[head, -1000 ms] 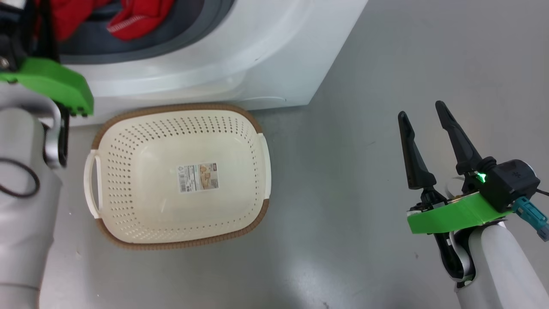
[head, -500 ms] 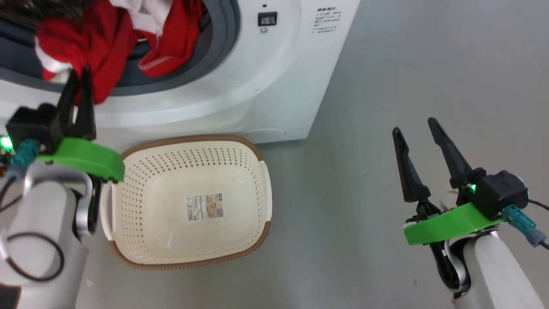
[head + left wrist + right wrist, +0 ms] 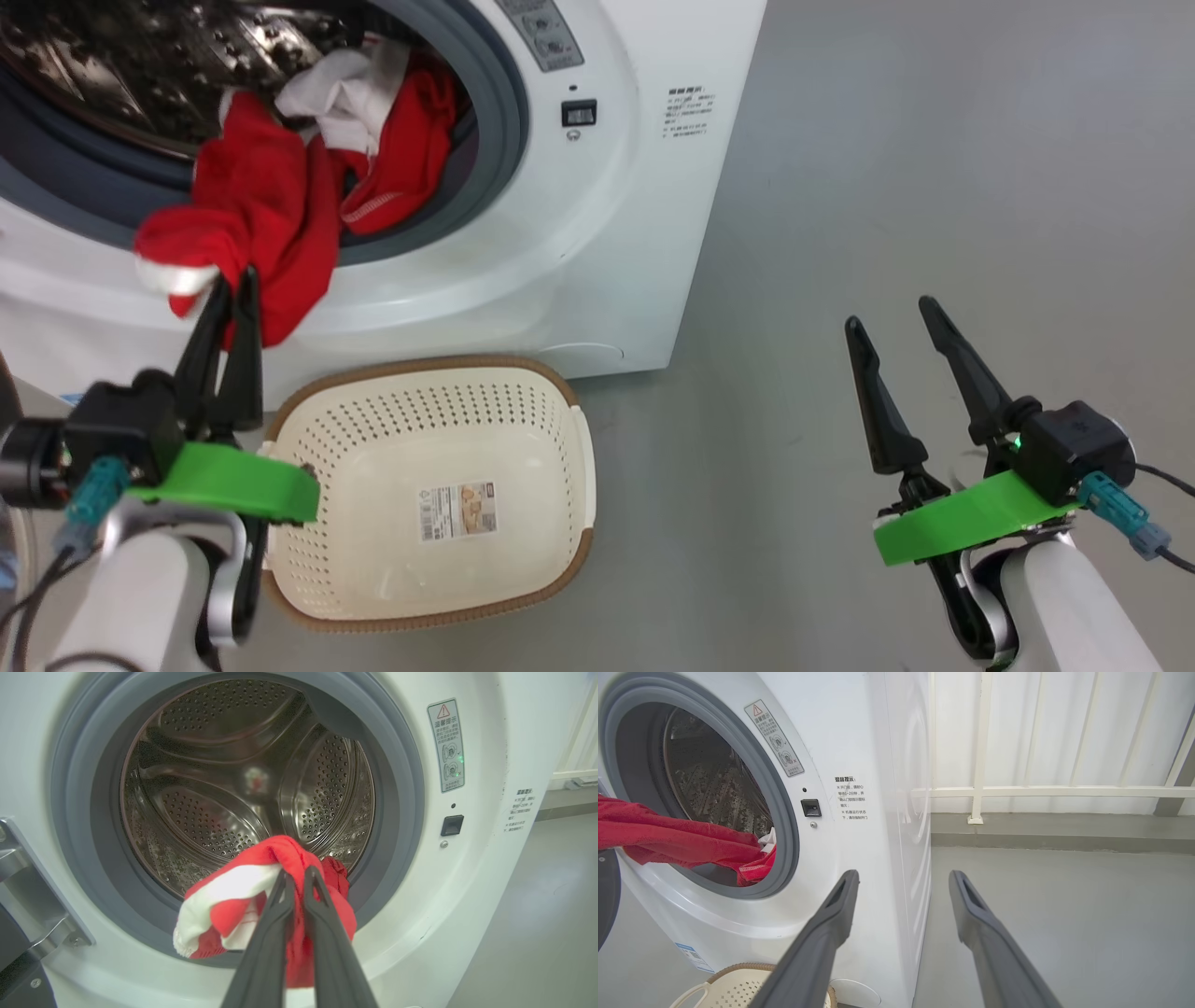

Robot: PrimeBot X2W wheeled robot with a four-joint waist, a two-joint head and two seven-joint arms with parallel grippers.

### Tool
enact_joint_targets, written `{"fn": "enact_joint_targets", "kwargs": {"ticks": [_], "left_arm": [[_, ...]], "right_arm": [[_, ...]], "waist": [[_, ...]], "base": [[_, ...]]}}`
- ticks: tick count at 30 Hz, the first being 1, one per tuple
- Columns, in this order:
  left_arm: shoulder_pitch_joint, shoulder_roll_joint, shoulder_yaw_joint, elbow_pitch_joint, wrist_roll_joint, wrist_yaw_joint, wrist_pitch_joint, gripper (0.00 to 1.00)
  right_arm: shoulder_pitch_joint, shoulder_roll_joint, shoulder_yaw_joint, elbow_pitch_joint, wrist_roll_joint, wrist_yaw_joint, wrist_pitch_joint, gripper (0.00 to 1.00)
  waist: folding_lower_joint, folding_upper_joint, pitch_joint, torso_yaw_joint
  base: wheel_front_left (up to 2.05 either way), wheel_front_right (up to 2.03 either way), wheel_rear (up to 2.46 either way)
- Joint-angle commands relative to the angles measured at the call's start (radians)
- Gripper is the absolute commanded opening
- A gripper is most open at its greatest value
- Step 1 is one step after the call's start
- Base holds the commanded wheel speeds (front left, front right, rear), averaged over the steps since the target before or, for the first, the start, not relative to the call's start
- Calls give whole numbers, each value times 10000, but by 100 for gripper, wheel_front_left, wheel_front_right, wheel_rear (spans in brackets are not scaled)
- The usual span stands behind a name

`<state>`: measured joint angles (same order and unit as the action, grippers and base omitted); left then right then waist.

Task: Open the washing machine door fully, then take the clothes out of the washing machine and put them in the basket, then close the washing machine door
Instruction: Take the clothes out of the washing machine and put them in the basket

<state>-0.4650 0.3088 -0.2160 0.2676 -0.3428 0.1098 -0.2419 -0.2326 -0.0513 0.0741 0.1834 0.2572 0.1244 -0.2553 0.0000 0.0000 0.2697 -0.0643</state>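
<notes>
1. Grey floor (image 3: 840, 187), white railing (image 3: 980, 742) behind; white washing machine (image 3: 597, 261) stands open, steel drum (image 3: 210, 765) visible
2. Left gripper (image 3: 233, 278) pinched almost shut on the red-and-white clothes (image 3: 271, 205), which drape out over the grey gasket (image 3: 509, 140)
3. Right gripper (image 3: 889, 315) spread wide, holding nothing, over floor well right of the machine
4. Cream basket (image 3: 420, 362) on the floor just below the opening, sticker (image 3: 457, 511) on its bottom, left arm overlapping its rim

The right wrist view's bottom edge cuts off the basket (image 3: 721, 991).
</notes>
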Motion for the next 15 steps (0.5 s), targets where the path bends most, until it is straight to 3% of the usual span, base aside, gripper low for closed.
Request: {"fn": "enact_joint_targets", "kwargs": {"ticks": [1, 15], "left_arm": [[203, 449, 348, -543, -96, 131, 31, 0], [2288, 453, 165, -2806, -227, 675, 628, 0]], "right_arm": [[176, 11, 195, -158, 127, 63, -65, 100], [580, 11, 280, 25, 141, 63, -65, 100]], "waist": [[0, 0, -295, 7], [0, 0, -1434, -13]], "base": [[0, 0, 0], [0, 0, 0]]}}
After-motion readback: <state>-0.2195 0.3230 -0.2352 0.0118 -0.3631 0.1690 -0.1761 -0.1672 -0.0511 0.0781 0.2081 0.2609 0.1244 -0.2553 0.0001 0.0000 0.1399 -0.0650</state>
